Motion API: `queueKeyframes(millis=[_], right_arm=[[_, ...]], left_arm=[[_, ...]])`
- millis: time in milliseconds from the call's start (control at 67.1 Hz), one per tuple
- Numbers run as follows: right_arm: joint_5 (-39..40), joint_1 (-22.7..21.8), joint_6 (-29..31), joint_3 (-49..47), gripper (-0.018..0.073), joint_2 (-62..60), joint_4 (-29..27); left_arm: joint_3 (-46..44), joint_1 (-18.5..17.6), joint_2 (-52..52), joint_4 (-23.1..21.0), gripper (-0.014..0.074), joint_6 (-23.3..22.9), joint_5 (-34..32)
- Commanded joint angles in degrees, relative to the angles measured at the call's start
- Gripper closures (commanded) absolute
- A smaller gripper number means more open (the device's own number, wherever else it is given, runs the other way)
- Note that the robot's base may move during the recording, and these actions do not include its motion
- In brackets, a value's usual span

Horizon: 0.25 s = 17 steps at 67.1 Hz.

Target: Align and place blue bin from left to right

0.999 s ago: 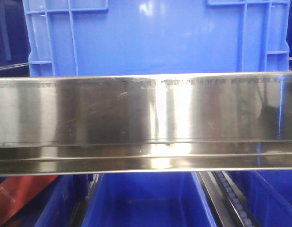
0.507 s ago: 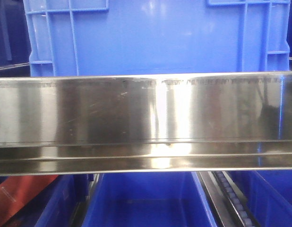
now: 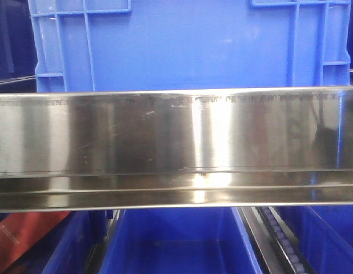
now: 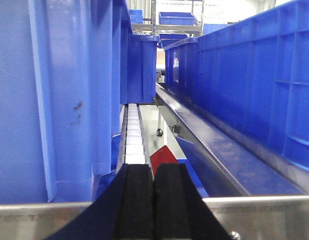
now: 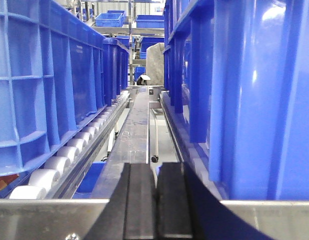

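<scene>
A blue bin fills the top of the front view, its smooth side panel facing me behind a steel rail. Neither gripper shows in that view. In the left wrist view my left gripper is shut with nothing in it, in the gap between a close blue bin wall on its left and another bin on its right. My right gripper is also shut and empty, with a bin wall close on its right and a bin on its left. Which of these walls belong to the front bin I cannot tell.
A wide polished steel rail crosses the front view below the bin. More blue bins sit on a lower level. White conveyor rollers and roller tracks run along the bins, with steel guide rails between. A red piece lies below.
</scene>
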<state>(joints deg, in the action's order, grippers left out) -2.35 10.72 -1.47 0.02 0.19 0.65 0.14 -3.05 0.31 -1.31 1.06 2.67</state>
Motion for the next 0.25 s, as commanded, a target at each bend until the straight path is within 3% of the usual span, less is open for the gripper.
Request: queueKeyframes(millis=[0, 239], right_arm=[[1.24, -0.22, 0.36, -0.02, 0.0638, -0.19, -0.15], [1.24, -0.22, 0.36, -0.02, 0.0638, -0.19, -0.15]], left_arm=[[-0.14, -0.27, -0.31, -0.31, 0.0707, 0.23, -0.57], [-0.14, -0.27, -0.31, -0.31, 0.0707, 0.23, -0.57]])
